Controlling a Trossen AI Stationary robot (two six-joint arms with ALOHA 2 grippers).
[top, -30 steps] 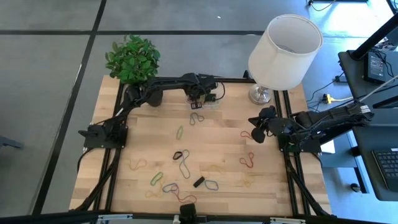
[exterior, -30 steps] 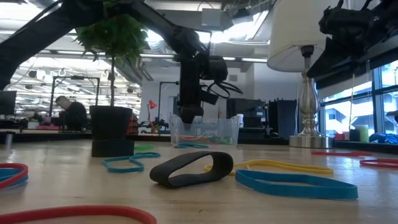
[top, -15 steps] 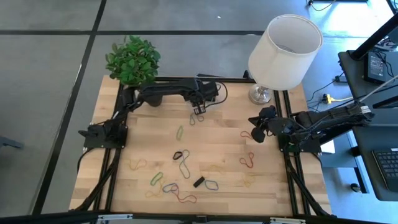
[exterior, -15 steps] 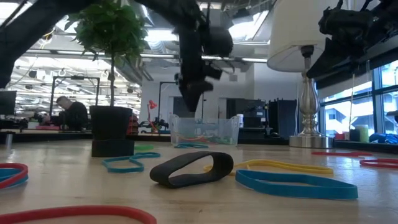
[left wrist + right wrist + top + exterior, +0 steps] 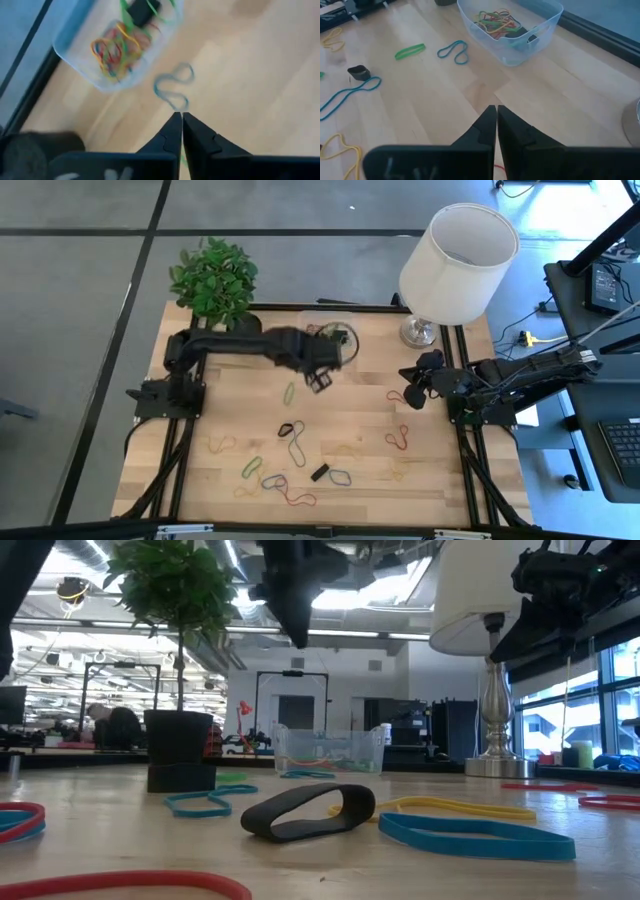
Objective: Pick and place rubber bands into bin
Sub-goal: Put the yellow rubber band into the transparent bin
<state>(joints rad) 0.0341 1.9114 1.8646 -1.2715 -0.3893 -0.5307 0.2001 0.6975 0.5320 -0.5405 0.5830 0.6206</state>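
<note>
Rubber bands multicolour tangle in clear bin, left gripper & right gripper both pressed together.

Honestly can't read a single thing here, no labels, brand names, numbers or signs show up clearly enough in any of the views.

Bright, even daylight, ceiling lights glaring in the low view; the left arm and left wrist view are motion-blurred.
</note>
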